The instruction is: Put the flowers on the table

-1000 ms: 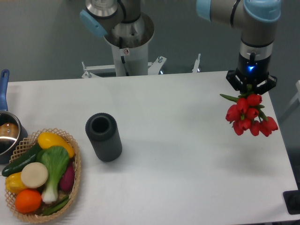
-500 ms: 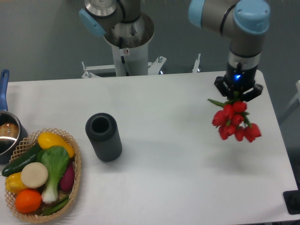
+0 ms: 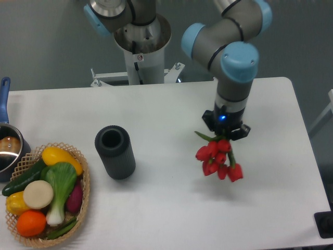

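Observation:
The flowers [image 3: 217, 158] are a small bunch of red tulips with green stems. They hang from my gripper [image 3: 225, 134], which is shut on the stems, buds pointing down and toward the camera. I hold them above the right-centre of the white table [image 3: 171, 208]. Their shadow lies on the tabletop below them. The gripper's fingers are mostly hidden behind the wrist and the stems.
A dark grey cylindrical vase [image 3: 114, 151] stands left of centre. A wicker basket [image 3: 82, 195] with vegetables and fruit sits at the front left. A pot with a blue handle [image 3: 6, 148] is at the left edge. The robot's base [image 3: 141, 41] is at the back.
My arm has moved left and toward the front with the flowers, from near the table's right edge to right of centre. The flowers stay in the gripper.

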Robot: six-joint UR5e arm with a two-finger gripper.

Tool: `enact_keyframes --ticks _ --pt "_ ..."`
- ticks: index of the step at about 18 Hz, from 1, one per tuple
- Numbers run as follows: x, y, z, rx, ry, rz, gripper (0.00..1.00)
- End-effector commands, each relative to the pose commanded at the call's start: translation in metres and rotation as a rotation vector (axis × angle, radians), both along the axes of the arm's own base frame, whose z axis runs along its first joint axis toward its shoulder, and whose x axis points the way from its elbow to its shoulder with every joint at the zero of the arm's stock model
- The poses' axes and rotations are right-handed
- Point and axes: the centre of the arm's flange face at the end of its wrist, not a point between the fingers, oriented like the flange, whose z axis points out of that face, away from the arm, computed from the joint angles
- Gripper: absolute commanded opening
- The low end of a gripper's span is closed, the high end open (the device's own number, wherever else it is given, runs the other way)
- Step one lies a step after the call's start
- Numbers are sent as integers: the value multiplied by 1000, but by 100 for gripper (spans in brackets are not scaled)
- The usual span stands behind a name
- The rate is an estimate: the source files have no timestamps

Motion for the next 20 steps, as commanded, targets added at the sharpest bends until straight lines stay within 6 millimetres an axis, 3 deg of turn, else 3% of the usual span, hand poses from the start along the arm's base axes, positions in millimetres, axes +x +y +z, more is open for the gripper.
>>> enact_keyframes --ticks 2,4,5,11,14,20 --pt "2 4 -3 2 4 -8 68" --pt "1 7 -6 13 19 -12 94" --pt "0 7 -6 15 21 -13 100" --pt "-5 3 5 32 58 -4 100" --pt "-12 -16 18 42 77 20 100" --pt "-37 -41 23 20 137 77 100"
